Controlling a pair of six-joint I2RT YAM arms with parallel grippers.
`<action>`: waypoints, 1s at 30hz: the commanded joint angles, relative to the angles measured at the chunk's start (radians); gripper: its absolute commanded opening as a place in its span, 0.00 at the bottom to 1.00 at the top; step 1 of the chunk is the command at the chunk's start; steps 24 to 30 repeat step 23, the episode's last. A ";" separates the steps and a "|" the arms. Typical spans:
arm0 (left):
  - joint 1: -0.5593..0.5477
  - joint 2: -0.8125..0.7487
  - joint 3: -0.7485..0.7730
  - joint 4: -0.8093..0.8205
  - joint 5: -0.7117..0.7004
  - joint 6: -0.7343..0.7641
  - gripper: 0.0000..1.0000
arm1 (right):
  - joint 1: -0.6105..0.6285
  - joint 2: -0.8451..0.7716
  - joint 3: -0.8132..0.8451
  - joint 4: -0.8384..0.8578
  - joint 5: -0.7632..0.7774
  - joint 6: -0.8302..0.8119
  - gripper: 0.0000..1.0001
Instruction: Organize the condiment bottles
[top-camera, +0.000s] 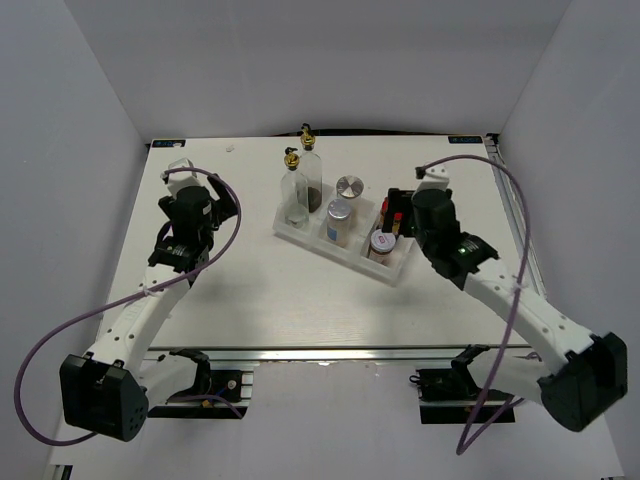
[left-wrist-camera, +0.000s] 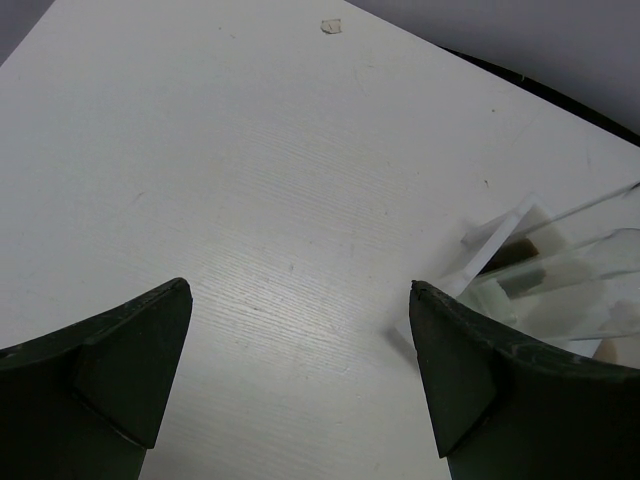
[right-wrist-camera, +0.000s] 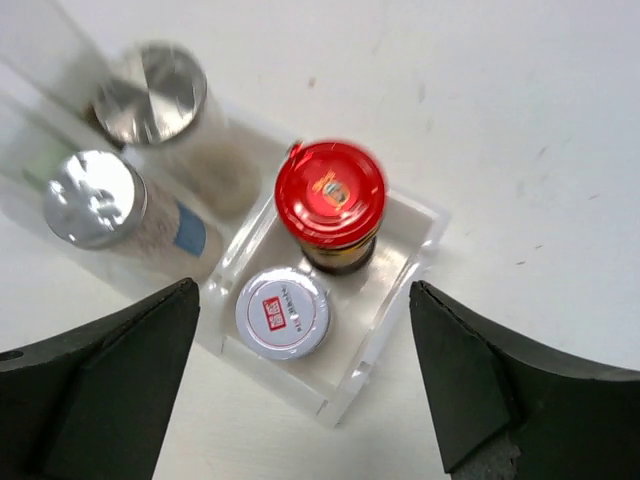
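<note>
R claw (right-wrist-camera: 302, 290): open, gripping nothing; fingers spread wide, poised above the right compartment of the tray (top-camera: 305, 244). Red jar (right-wrist-camera: 330, 195) and white jar (right-wrist-camera: 283, 312) stand upright in that compartment, side by side, red on the far side, white on the near side. Neither touches a finger.

L claw (left-wrist-camera: 300, 290): likewise open and empty, over bare desk (top-camera: 250, 300) well left of the tray. Only the tray's left corner and the glass bottles (left-wrist-camera: 600, 270) show at the right edge of its view.

Layout, top view, left to right:
- Left compartment: 2 glass bottles, gold pourers up.
- Mid compartment: 2 shakers (top-camera: 339, 220), one near, one far.
- Right compartment: the 2 jars, partly hidden by the R arm.

Key relation: the jars lie straight below the R claw, within the span of its fingers. Their long axes are vertical, i.e. well off the claw's line of approach. R arm is much the nearer to them. L arm is nearer to the glass bottles, which lie to its right.

Judgement: sorting appears complete or nearly so, since all six items sit in a compartment. Next move prob. calls for no lift of the R claw, already clear of the red lid, before any sideways travel. A sideways sweep at this height would clear both jars.
</note>
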 joint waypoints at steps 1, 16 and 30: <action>0.004 -0.024 -0.004 0.032 -0.045 0.015 0.98 | -0.004 -0.101 0.040 -0.043 0.159 -0.028 0.90; 0.167 0.025 -0.035 0.070 -0.037 -0.032 0.98 | -0.376 -0.192 -0.074 -0.018 0.227 0.100 0.90; 0.174 0.002 -0.054 0.093 -0.033 -0.022 0.98 | -0.376 -0.221 -0.109 0.037 0.225 0.080 0.89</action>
